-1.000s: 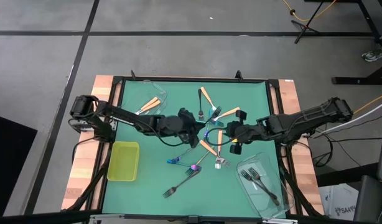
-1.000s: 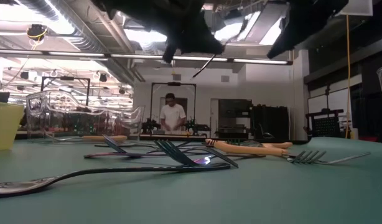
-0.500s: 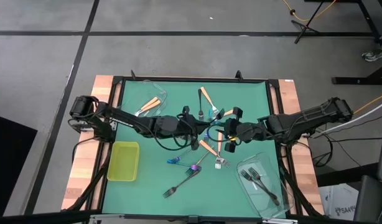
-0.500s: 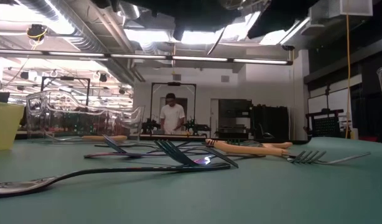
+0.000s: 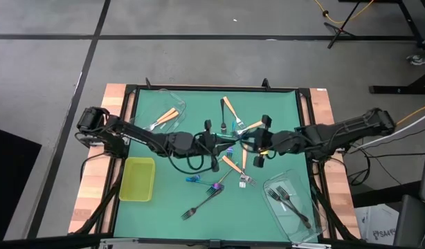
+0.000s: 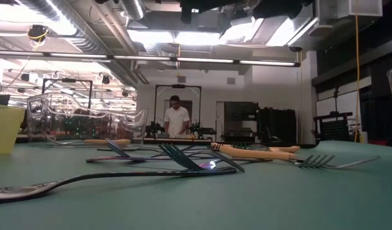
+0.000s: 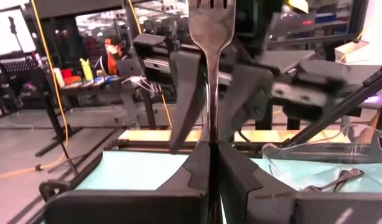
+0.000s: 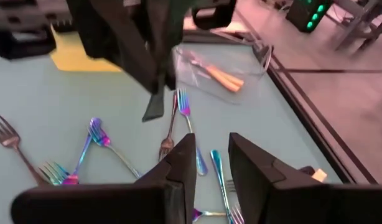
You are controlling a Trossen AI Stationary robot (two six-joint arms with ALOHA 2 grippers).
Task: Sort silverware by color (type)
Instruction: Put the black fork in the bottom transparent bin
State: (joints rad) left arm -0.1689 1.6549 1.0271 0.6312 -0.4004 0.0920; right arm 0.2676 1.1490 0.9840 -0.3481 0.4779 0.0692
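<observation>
The yellow-green tray (image 5: 138,178) sits at the left edge of the green mat (image 5: 157,207) with nothing in it. This suggests it is the home for a kind not yet sorted, probably the iridescent forks.

Behind it, the far-left clear tub (image 5: 169,109) holds orange-handled forks (image 5: 168,115), so that colour already has its bin.

The left gripper (image 7: 211,149) hangs above the middle of the table. Its jaws are pressed together on the slim handle of a grey fork (image 7: 211,31), which stands upright with the tines at the top. Holding it by the low end leaves most of the fork free, likely so the other arm can take it.

Below and around both grippers lies the unsorted heap:
- about 3 orange-handled forks, such as the one (image 5: 229,108) toward the far edge
- iridescent forks (image 5: 215,187)
- 1 dark fork (image 5: 197,207) nearest the front

The right gripper (image 8: 213,158) faces the left one at the same height, close by. Its jaws are spread and grip nothing. In the left wrist view its fingers (image 7: 181,93) show on either side of the raised fork, but I cannot tell whether they reach around it or stand just behind. The pose looks like a handover, because the dark forks' bin is on the right arm's side.

That near-right clear tub (image 5: 306,214) already holds 2 dark forks (image 5: 283,196).
</observation>
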